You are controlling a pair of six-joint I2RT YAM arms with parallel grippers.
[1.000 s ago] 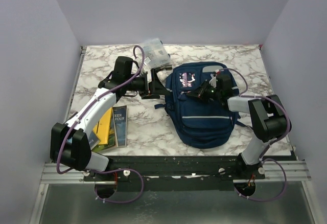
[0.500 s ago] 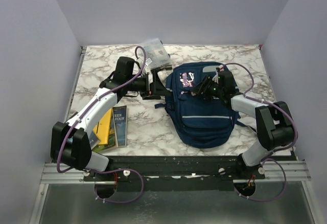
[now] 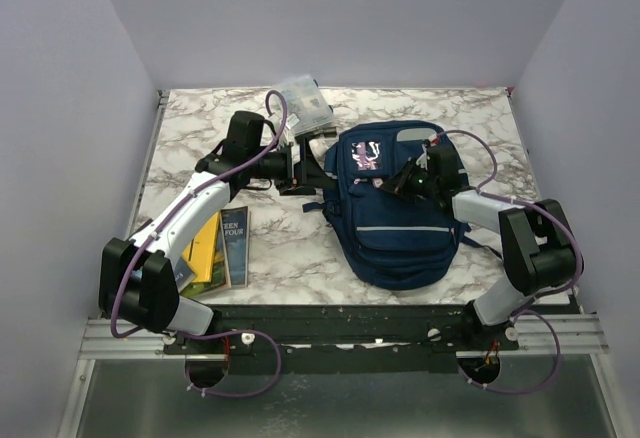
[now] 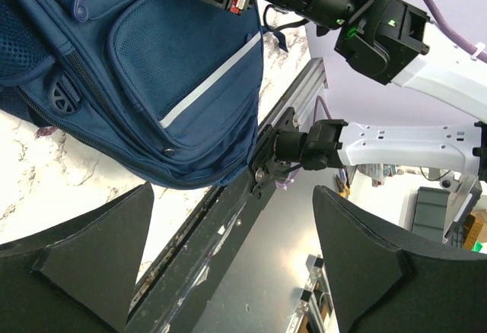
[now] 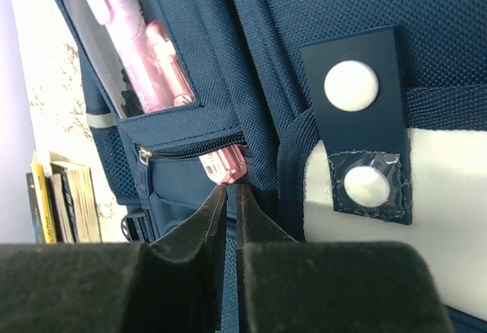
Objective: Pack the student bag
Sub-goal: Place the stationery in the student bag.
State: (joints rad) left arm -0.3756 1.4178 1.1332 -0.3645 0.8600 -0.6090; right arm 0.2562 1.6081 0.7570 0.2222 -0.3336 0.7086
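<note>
The navy student bag [image 3: 400, 223] lies flat on the marble table, right of centre. My right gripper [image 3: 397, 180] rests on its upper front. In the right wrist view its jaws [image 5: 228, 192] are shut, with the tips just below a pink item [image 5: 226, 163] that sticks out of a zipped pocket. Pink pens [image 5: 141, 48] show behind a clear pocket window. My left gripper [image 3: 307, 170] hovers at the bag's left edge. In the left wrist view it [image 4: 232, 196] is wide open and empty, and the bag [image 4: 152, 67] lies beyond it.
Several books [image 3: 222, 246] lie at the front left and also show in the right wrist view [image 5: 65, 204]. A clear plastic pouch [image 3: 303, 105] sits at the back, behind my left gripper. The table's front rail [image 4: 228, 219] runs below the bag.
My right arm has shifted its elbow outward, and its gripper moved slightly over the bag's upper pocket. The left arm has not moved.
</note>
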